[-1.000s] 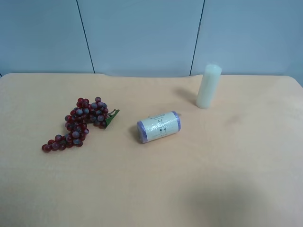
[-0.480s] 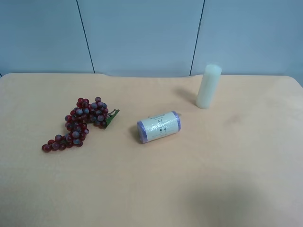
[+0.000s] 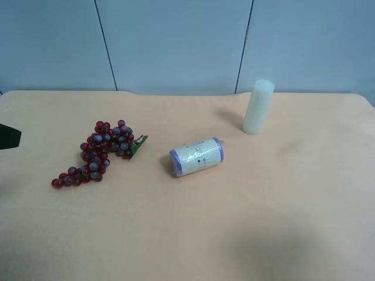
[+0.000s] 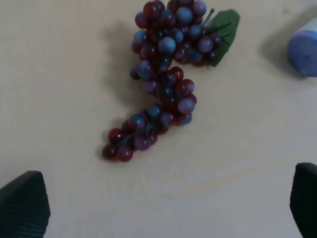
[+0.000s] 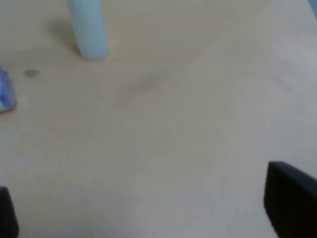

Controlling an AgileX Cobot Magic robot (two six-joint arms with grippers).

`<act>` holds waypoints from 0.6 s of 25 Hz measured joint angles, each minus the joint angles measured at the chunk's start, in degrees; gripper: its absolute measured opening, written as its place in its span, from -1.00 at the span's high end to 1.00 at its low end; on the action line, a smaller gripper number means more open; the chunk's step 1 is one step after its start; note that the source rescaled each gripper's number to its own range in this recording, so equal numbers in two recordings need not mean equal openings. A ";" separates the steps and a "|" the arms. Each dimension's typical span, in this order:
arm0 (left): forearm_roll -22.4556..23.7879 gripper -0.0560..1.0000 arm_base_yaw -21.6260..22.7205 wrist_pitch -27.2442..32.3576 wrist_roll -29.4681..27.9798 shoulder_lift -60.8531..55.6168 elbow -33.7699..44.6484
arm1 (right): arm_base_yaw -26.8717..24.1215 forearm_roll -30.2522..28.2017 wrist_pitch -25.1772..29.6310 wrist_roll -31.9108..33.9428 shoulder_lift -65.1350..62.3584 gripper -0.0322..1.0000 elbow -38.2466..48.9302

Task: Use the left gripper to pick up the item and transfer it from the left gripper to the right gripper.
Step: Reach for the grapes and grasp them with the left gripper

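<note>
Top cam: grapes (image 3: pixel 98 151) lie on the table (image 3: pixel 187 234), well apart from the roll (image 3: pixel 197 156).
Right wrist: right gripper (image 5: pixel 148 210) spread wide, empty.
Left wrist: left gripper (image 4: pixel 163 203) spread, grapes ahead, no contact.
Likely light, lumpy, floppy. Pinch the thick cluster near the leaf (image 4: pixel 225 27), not the thin tail.

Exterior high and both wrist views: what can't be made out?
- Exterior high: roll label print too small; dark sliver at the edge, unidentifiable.
- Right wrist: blurred; candle top and most of the roll cut off.
- Left wrist: left gripper fingers cut off at the corners.
</note>
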 joint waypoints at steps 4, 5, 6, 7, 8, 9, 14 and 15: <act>-2.07 -1.00 0.00 -5.70 2.58 11.17 -0.74 | 0.00 0.00 0.00 0.00 0.00 -1.00 0.00; -2.35 -1.00 -0.08 -7.06 2.77 13.57 -0.77 | 0.00 0.00 0.00 0.00 0.00 -1.00 0.00; -2.40 -1.00 -0.50 -8.71 2.84 15.47 -0.77 | 0.00 0.00 0.00 0.00 0.00 -1.00 0.00; -2.40 -1.00 -1.09 -10.14 3.09 17.26 -0.77 | 0.00 0.00 0.00 0.00 0.00 -1.00 0.00; -2.25 -1.00 -2.04 -11.93 3.18 19.38 -0.77 | 0.00 0.00 0.00 0.00 0.00 -1.00 0.00; -1.99 -1.00 -3.11 -14.16 3.22 21.65 -0.77 | 0.00 0.00 0.00 0.00 0.00 -1.00 0.00; -1.73 -1.00 -8.08 -22.45 3.31 29.87 -0.77 | 0.00 0.00 0.00 0.00 0.00 -1.00 0.00; -1.73 -1.00 -8.98 -23.88 3.18 31.47 -0.77 | 0.00 0.00 0.00 0.00 0.00 -1.00 0.00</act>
